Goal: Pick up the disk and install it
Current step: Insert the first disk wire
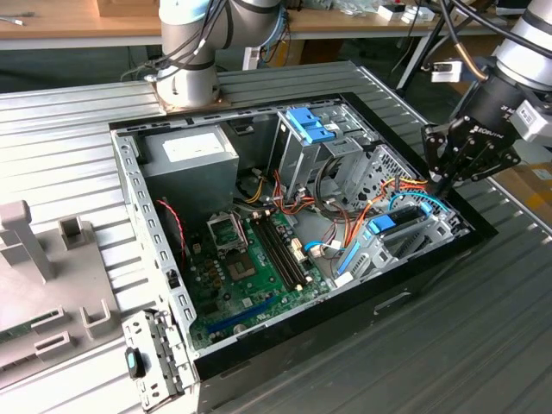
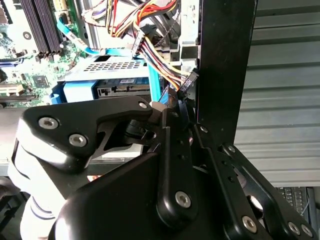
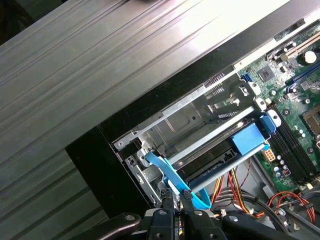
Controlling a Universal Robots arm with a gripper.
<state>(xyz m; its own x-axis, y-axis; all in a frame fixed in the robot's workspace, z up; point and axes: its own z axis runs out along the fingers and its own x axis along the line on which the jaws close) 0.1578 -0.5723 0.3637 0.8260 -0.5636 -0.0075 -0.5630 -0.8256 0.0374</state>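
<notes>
Gripper (image 1: 442, 183) at the case (image 1: 285, 355) rim, jaws look clenched on the blue cable (image 3: 167, 172). Disk (image 2: 122, 90) sits in the bay (image 3: 200, 120) just inboard, long axis square to that rim.

The gripper (image 2: 172, 105) is black with a satin sheen, its screw heads bright metal. The disk (image 2: 122, 91) has a side frame of smooth blue plastic — slightly glossy; the drive cage (image 3: 200, 112) is bare, dull-grey sheet metal. The ribbed table (image 1: 69, 129) looks like matt aluminium — lightly streaked.
</notes>
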